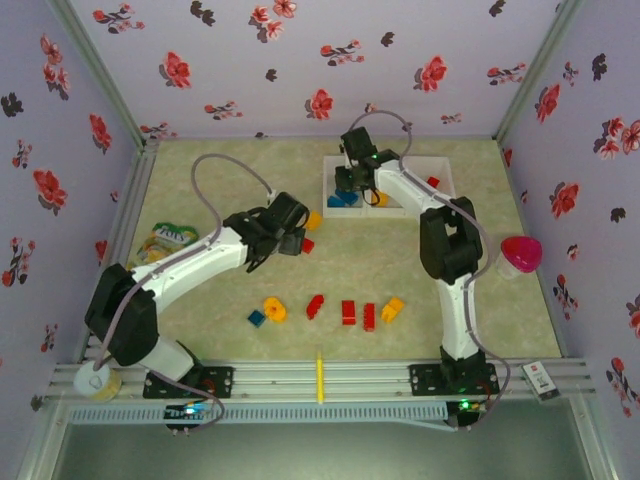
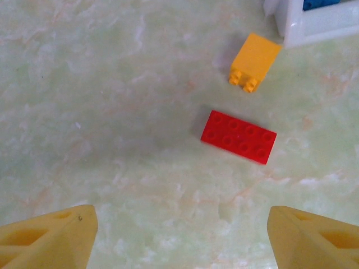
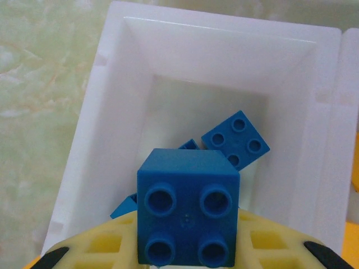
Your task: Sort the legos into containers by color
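One blue brick point(image 3: 188, 207), gripped by the right pincer point(image 3: 185, 249), hangs straight above the bin point(image 3: 112, 84) of blue bricks point(image 3: 235, 139); the left pincer point(image 2: 179, 235) gapes empty near a red brick point(image 2: 239, 136).

Nothing is reading clearly anywhere. The green-yellow snack packet point(image 1: 166, 240) at the left edge of the table point(image 1: 200, 320) is carrying pale printing, but it is blurring into shapes too small to make out. A small white tag point(image 1: 540, 377) at the right end of the front rail point(image 1: 380, 376) is showing a dark mark, equally illegible. The studs of the blue brick point(image 3: 188, 207) are showing no legible lettering.
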Tool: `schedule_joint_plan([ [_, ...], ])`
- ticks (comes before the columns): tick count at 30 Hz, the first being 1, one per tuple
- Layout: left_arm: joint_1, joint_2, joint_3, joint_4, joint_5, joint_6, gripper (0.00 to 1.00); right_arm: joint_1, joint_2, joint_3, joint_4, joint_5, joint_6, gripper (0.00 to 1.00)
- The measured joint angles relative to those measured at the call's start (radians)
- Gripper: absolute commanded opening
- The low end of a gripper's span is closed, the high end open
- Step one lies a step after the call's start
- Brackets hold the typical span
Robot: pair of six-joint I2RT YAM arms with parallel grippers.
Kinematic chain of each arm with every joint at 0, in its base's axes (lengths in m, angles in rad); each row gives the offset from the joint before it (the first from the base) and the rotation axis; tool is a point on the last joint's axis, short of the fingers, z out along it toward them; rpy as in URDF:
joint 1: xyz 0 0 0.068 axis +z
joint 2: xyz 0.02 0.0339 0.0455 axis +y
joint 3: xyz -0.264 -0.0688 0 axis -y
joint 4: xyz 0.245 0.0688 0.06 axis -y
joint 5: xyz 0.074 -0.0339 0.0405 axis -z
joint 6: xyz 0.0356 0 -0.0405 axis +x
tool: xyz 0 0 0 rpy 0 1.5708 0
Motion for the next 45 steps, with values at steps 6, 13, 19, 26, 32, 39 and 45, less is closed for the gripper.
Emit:
schedule_joint_plan([
  [6, -0.010, -0.016, -0.034, -0.006, 0.008, -0.023, 0.79, -0.002, 0.051, 0.060, -0.017, -0.006, -0.004, 0.35],
  [13, -0.022, -0.018, -0.041, -0.009, 0.019, -0.039, 0.79, -0.002, 0.079, 0.095, -0.034, -0.020, -0.011, 0.39],
  [19, -0.025, -0.020, -0.041, -0.019, 0.024, -0.050, 0.79, -0.002, 0.082, 0.109, -0.049, -0.024, -0.022, 0.43],
  [26, -0.039, -0.035, -0.066, -0.055, 0.034, -0.084, 0.79, -0.002, 0.082, 0.111, -0.056, -0.024, -0.029, 0.44],
  [32, -0.070, -0.065, -0.118, -0.136, 0.052, -0.183, 0.80, -0.002, 0.071, 0.091, -0.054, -0.026, -0.035, 0.45],
  [39, -0.160, -0.085, -0.174, -0.232, 0.114, -0.380, 0.80, -0.002, -0.088, -0.102, -0.044, -0.026, -0.043, 0.53],
  [45, -0.214, -0.079, -0.204, -0.259, 0.181, -0.488, 0.81, 0.010, -0.257, -0.249, -0.024, -0.023, -0.043, 0.57],
])
